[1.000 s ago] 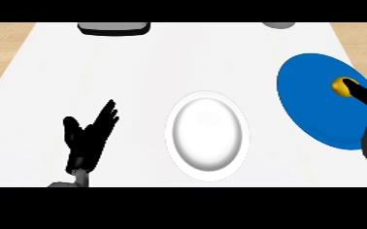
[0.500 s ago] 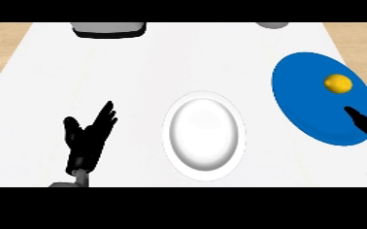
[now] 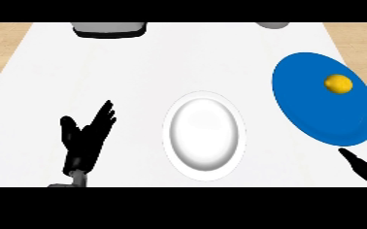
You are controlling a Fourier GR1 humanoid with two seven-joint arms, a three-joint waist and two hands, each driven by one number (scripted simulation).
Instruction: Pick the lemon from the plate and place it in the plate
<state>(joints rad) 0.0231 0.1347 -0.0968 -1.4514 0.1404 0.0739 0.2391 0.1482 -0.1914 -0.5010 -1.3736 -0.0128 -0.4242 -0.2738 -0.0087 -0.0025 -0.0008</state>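
Only the head view to go on here, looking steeply down at the white counter. The lemon is sitting on the blue plate over at the right side, in the plate's upper right part, and nothing is touching it. The white plate is in the middle of the counter, just left of the blue one, with a small gap between the two.

The left hand shows at the lower left, well apart from both plates. Its fingers are straight and spread, pointing up and a bit to the right, thumb out to the left, and it's holding nothing.

The right hand is just a black sliver in the bottom right corner, right below the blue plate's lower edge. Honestly can't tell if it's open or closed, too little of it shows.

At the far edge there's a dark grey thing at upper left and a smaller grey thing at upper right, both cut off.
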